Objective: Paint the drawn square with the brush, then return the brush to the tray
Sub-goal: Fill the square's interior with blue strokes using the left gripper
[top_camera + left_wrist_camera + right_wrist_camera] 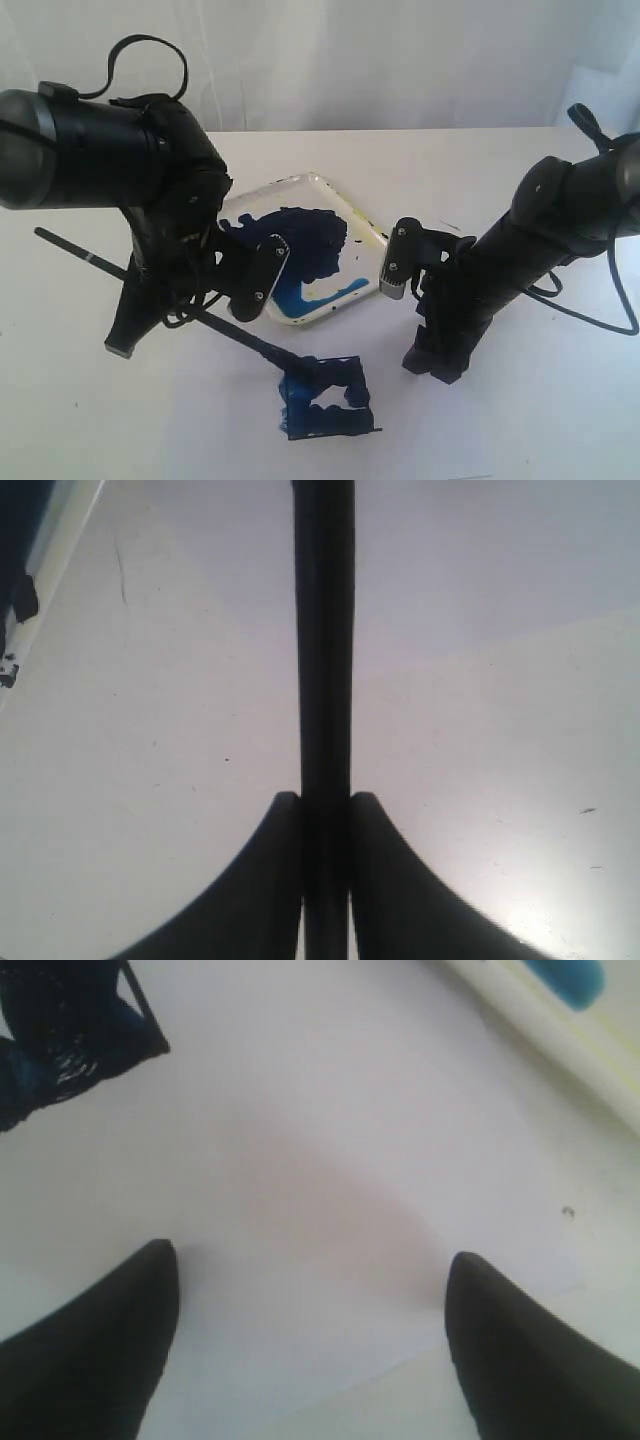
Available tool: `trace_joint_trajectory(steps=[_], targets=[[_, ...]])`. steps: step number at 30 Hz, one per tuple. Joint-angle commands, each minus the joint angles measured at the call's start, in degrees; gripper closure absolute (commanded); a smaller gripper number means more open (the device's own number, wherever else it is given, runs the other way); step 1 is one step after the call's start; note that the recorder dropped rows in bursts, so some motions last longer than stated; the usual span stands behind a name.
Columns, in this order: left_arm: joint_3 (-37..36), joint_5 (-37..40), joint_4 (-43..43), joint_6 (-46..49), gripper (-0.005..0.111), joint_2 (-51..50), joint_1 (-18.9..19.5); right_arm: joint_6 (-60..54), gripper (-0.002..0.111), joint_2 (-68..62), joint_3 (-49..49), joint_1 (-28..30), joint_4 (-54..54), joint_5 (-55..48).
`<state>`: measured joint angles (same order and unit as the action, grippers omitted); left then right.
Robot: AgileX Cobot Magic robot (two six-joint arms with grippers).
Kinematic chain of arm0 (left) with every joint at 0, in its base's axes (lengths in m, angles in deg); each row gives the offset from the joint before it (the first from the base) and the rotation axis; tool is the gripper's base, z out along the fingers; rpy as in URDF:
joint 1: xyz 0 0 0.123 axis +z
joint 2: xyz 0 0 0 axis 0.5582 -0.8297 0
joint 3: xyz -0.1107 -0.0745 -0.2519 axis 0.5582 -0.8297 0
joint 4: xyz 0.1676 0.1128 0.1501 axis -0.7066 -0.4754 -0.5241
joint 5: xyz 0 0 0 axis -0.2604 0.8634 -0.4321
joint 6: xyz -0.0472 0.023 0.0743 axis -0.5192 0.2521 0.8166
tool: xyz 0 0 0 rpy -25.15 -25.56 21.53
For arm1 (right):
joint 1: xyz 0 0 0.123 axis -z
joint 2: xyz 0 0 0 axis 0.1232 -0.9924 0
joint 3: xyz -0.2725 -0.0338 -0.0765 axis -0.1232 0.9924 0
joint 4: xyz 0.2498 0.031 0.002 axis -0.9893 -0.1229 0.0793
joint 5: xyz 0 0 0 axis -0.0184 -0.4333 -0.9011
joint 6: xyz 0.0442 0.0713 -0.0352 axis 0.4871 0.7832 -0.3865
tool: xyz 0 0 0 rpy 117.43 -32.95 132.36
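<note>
The brush (pixel 235 335), a long thin black stick, slants down across the table. Its dark tip lies on the far-left part of the drawn square (pixel 328 398), which is largely smeared dark blue with white gaps. My left gripper (pixel 130 300) is shut on the brush handle; in the left wrist view the brush (pixel 324 630) runs straight out between the closed fingers of that gripper (pixel 325 802). The tray (pixel 365 215), white with a big dark blue blotch, sits behind the square. My right gripper (pixel 432 362) stands open and empty low over the paper, right of the square.
In the right wrist view my open gripper (pixel 310 1260) hovers over a white paper sheet (pixel 400 1290), with the square's painted corner (pixel 70 1050) on one side and the tray rim (pixel 560 1040) on the other. The table is white.
</note>
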<state>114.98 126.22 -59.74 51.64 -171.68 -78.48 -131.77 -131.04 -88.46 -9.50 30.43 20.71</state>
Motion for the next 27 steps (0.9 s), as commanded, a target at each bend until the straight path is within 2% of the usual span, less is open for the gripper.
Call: trace_joint_trajectory(steps=[1, 6, 11, 19, 27], targets=[[-0.4, 0.4, -0.8, -1.3, 0.107, 0.5, -0.2, 0.0, 0.039, -0.5, 0.2, 0.0, 1.0, 1.0], [-0.4, -1.5, 2.5, 0.6, 0.107, 1.8, -0.2, 0.0, 0.039, -0.5, 0.2, 0.0, 1.0, 1.3], [-0.3, -0.5, 14.2, 14.0, 0.107, 3.2, -0.2, 0.0, 0.039, -0.5, 0.2, 0.0, 1.0, 1.3], [-0.3, -0.8, 14.8, 13.8, 0.107, 2.3, -0.2, 0.1, 0.039, -0.5, 0.2, 0.0, 1.0, 1.3], [-0.3, -4.9, 14.2, 8.7, 0.107, -1.5, -0.2, 0.1, 0.039, -0.5, 0.2, 0.0, 1.0, 1.2]])
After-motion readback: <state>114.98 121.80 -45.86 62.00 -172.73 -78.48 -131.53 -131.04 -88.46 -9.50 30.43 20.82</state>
